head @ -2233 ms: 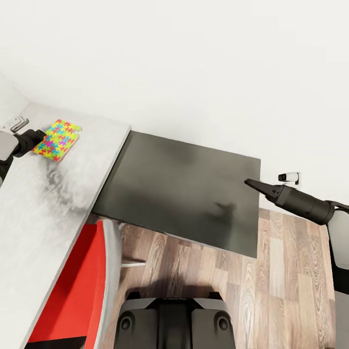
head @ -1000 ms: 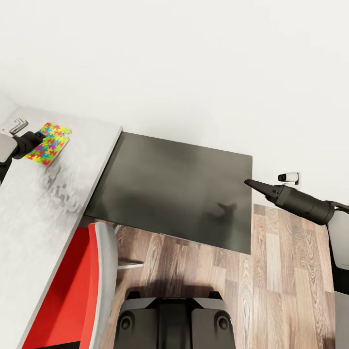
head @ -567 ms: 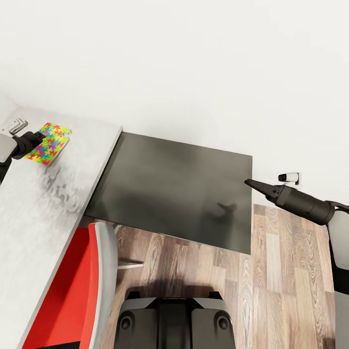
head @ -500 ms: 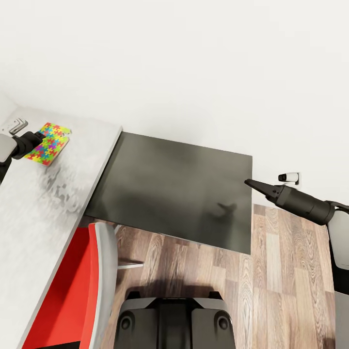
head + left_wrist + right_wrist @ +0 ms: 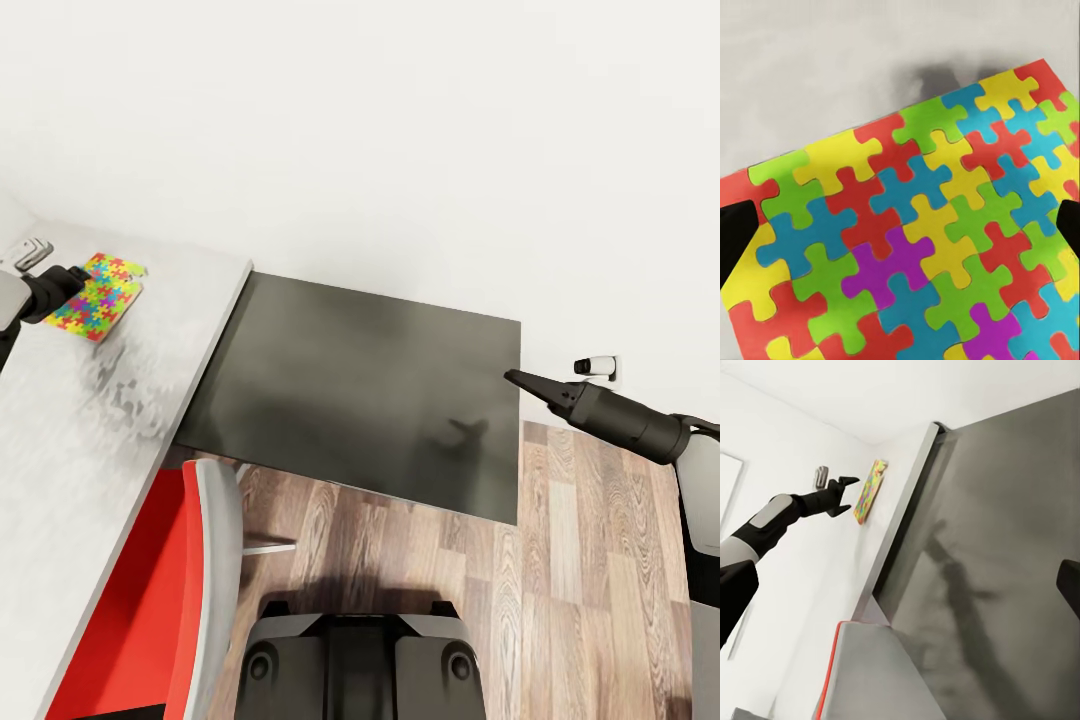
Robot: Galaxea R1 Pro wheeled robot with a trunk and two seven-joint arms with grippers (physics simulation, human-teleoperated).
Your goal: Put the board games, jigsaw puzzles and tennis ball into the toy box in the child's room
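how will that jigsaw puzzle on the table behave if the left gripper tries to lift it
The jigsaw puzzle looks very thin and lies flat on the table, so an edge pinch seems hard. Made of interlocking pieces, it may flex or separate. Probably light.

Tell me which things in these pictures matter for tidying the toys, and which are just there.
Part of the job: jigsaw puzzle, table, left gripper.
Just there: dark cabinet, red chair, wall socket, right gripper.

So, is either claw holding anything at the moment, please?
Nothing is held: the left claw is open at the jigsaw puzzle, the right claw open and empty.
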